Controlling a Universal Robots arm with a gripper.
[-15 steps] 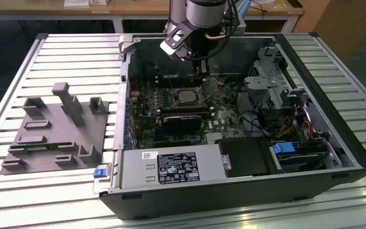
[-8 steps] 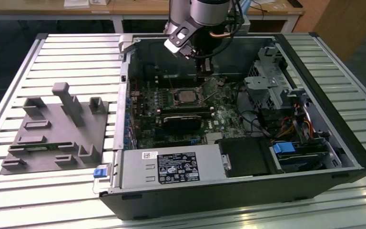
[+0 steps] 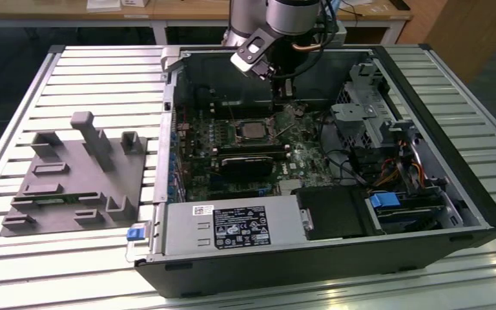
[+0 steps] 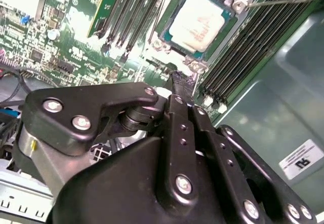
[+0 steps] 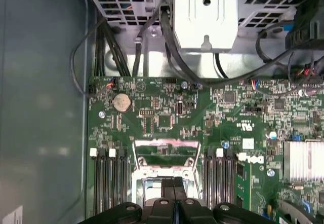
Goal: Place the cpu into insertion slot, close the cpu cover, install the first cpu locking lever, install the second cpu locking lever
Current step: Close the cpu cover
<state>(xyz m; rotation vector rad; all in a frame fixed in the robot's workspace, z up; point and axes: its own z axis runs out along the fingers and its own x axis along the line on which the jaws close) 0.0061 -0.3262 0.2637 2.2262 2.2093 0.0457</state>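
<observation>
Inside the open case [image 3: 317, 274], one cpu [image 4: 199, 22] lies in the insertion slot [image 4: 164, 29], with memory slots [image 4: 126, 16] on both sides. The single gripper [image 4: 178, 79] hangs close by the slot, its two fingers [image 4: 174, 117] pressed together and gripping nothing. One white printed label [image 4: 304, 159] marks the case wall.

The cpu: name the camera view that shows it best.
The second wrist view: the cpu is close and unblocked, and its pale metal top is plain to see. The exterior view shows it as a small grey square, far off. In the first wrist view I cannot pick it out among the metal parts.
</observation>
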